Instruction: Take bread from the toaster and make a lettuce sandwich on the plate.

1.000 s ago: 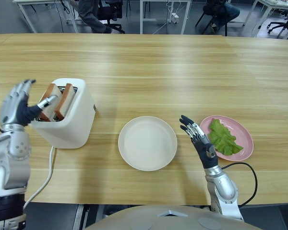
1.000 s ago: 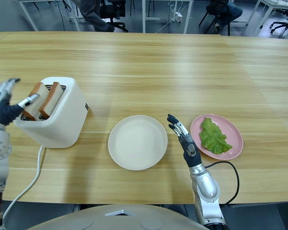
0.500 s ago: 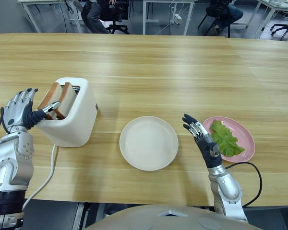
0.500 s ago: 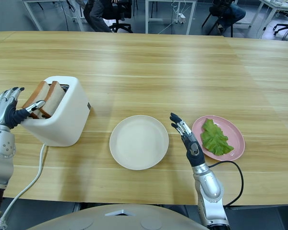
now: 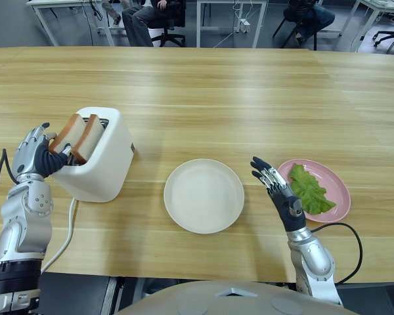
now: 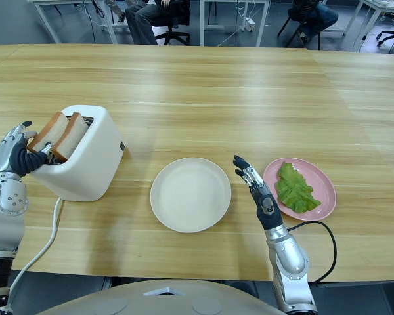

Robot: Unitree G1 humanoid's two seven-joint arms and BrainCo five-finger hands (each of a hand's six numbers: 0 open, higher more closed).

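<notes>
The left hand (image 5: 38,154), seen from the left eye, sat against the left side of the toaster (image 5: 104,169), its fingers curled in and closed on the outer of two slices of bread (image 5: 79,135). Both slices stood in the slots, tilted toward that hand, with their tops well above the toaster's rim. The toaster stood toward the table's (image 5: 249,92) left end, nearer the front edge than the back. Its white cord (image 5: 60,244) ran from its left base over the front edge. From the right eye, the right hand (image 6: 259,194) was raised over the table with its fingers straight and spread and nothing in it. It stood between the plate (image 6: 190,197) and the pink dish (image 6: 329,197), just beside the dish's left rim, and touched neither. The plate lay bare near the middle of the front edge, well apart from the toaster on its left. The lettuce (image 6: 292,187) lay in a heap on the pink dish, toward the table's right end. A black cable (image 6: 315,225) looped on the table by the right wrist, just in front of the dish. This view also showed the left fingers wrapped on the outer slice at the toaster's left edge.
</notes>
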